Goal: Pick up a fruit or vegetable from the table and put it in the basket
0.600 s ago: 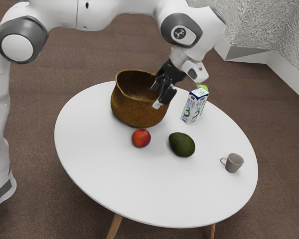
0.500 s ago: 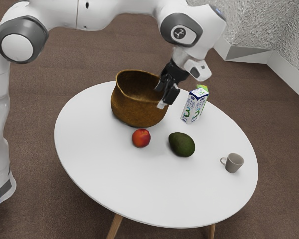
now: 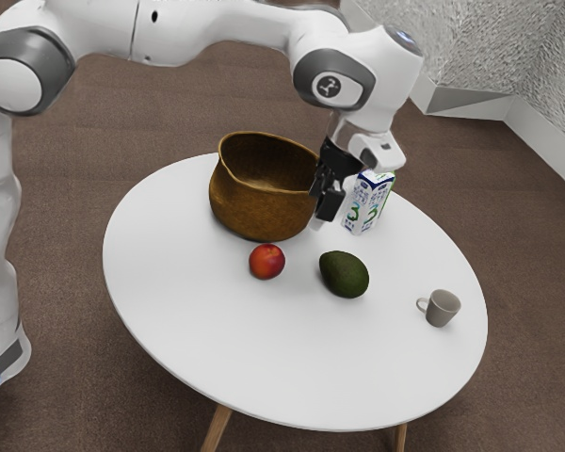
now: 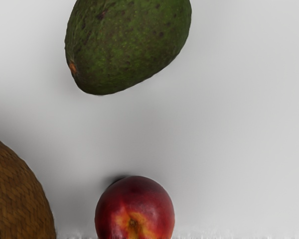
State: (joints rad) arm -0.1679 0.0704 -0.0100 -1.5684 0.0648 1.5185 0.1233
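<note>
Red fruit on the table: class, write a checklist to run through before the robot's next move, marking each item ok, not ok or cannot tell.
1. Red fruit stands apart from the basket: ok, bare table shows between them.
2. Avocado separate from the red fruit: ok.
3. Basket upright, mouth facing up: ok.
4. Gripper directly above the red fruit: cannot tell, its height is unclear.
5. Gripper clear of the carton: cannot tell, they overlap in the exterior view.
6. Red fruit grasped, ready to lift: not ok, it rests on the table.

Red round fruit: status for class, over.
Black gripper empty, above round white table. Red round fruit on it, outside brown woven basket. Nothing seen between them.
</note>
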